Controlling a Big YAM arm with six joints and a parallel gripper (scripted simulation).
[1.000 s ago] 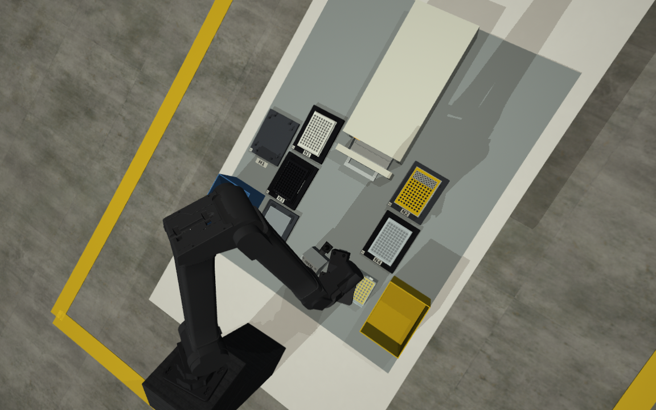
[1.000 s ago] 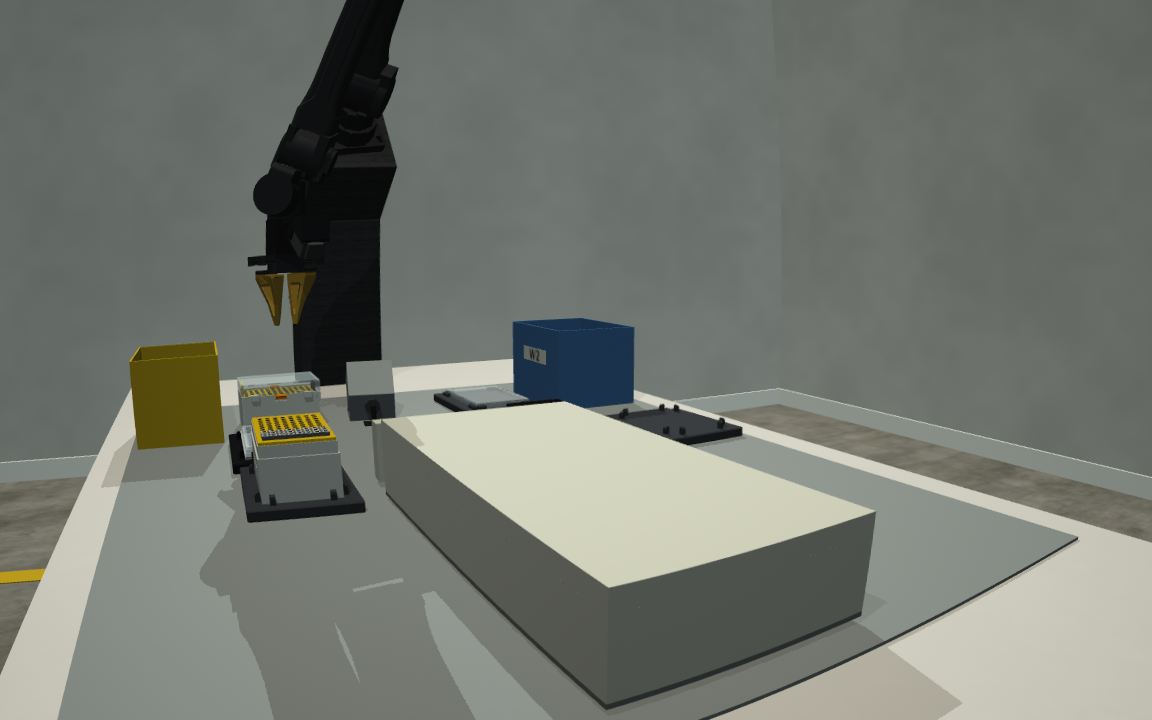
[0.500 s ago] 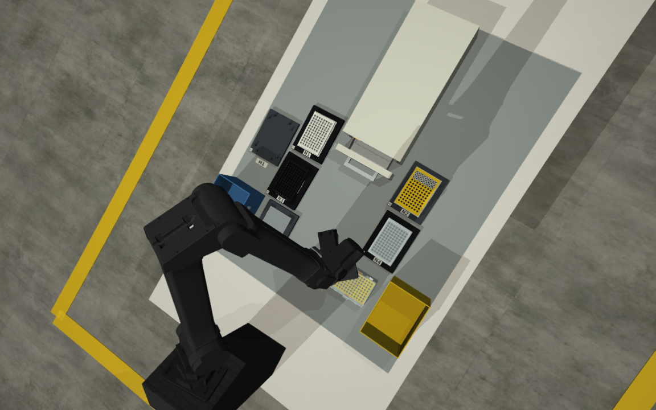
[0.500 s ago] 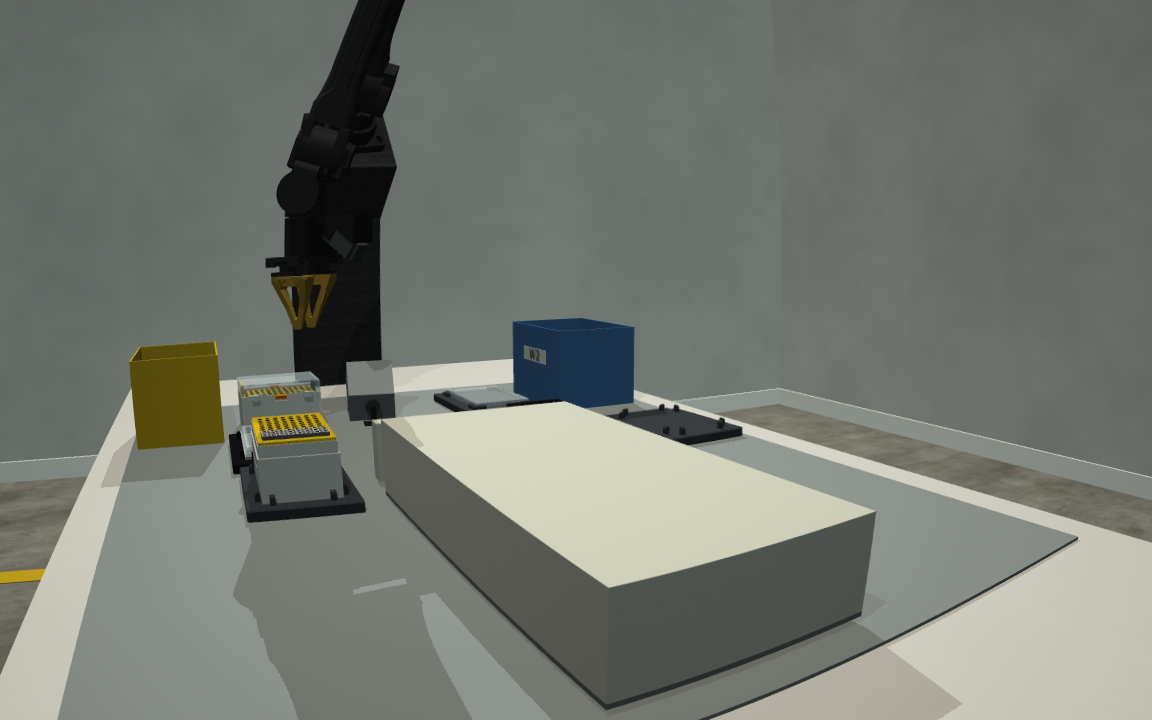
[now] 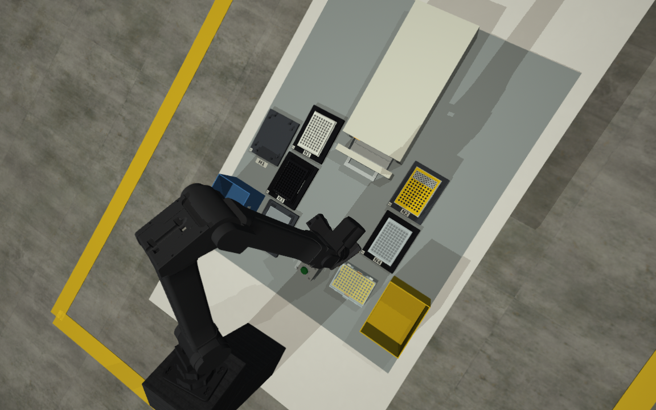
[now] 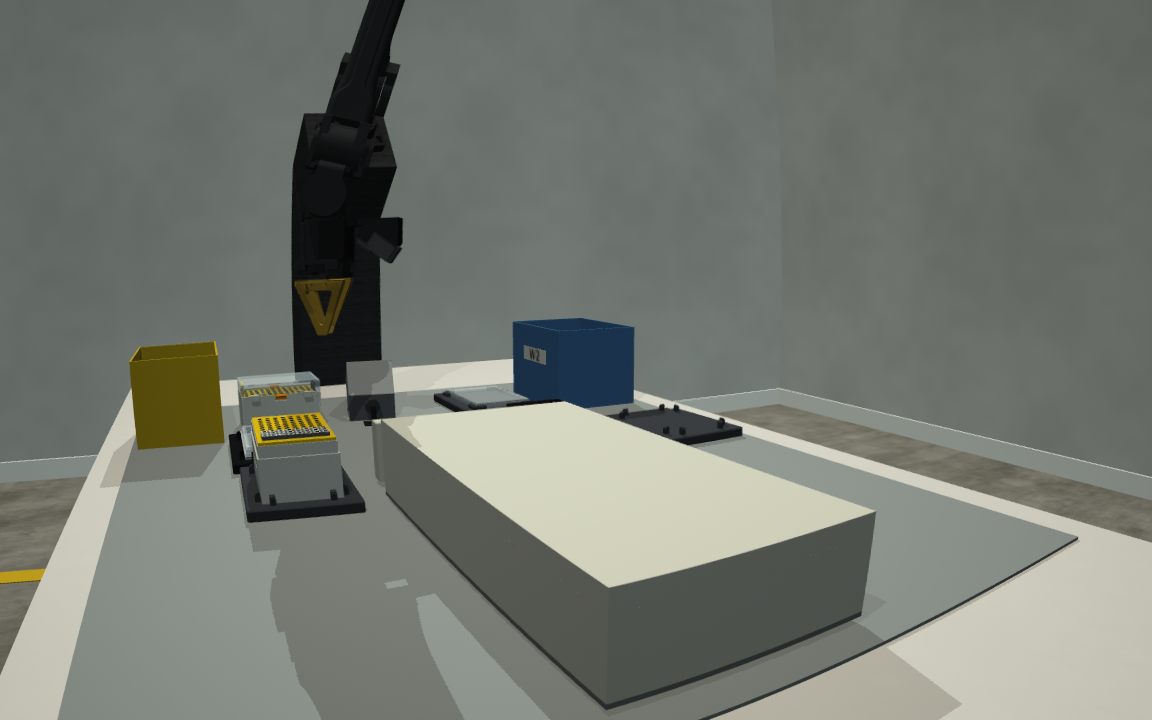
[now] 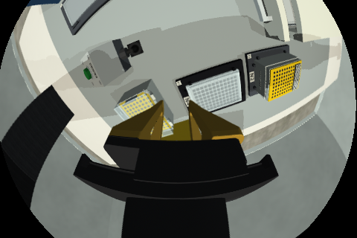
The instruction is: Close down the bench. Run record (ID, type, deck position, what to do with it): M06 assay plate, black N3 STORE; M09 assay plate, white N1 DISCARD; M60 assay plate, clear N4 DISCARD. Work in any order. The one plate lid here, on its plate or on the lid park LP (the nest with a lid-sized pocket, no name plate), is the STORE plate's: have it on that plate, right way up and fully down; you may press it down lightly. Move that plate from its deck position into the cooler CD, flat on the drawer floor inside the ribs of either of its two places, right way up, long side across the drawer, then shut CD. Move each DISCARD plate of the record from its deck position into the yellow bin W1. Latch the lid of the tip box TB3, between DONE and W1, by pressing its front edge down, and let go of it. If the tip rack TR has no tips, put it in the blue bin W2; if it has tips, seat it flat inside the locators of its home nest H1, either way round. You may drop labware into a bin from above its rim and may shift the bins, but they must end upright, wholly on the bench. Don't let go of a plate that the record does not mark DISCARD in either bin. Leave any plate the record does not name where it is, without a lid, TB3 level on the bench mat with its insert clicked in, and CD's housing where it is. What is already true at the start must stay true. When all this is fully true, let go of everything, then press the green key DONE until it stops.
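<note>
You have three plates on the deck: white (image 5: 315, 132), black (image 5: 292, 180) and clear (image 5: 390, 240). Two bins stand here, blue (image 5: 232, 190) and yellow (image 5: 396, 317). Count two tip holders with yellow inserts (image 5: 417, 190) (image 5: 352, 283), and one green key (image 5: 303, 269).

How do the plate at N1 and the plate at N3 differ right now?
The N1 plate is white; the N3 plate is black. N1 sits nearer the cooler, N3 nearer the blue bin. Both lie flat in dark nests, uncovered, with the same outline and well grid.
</note>
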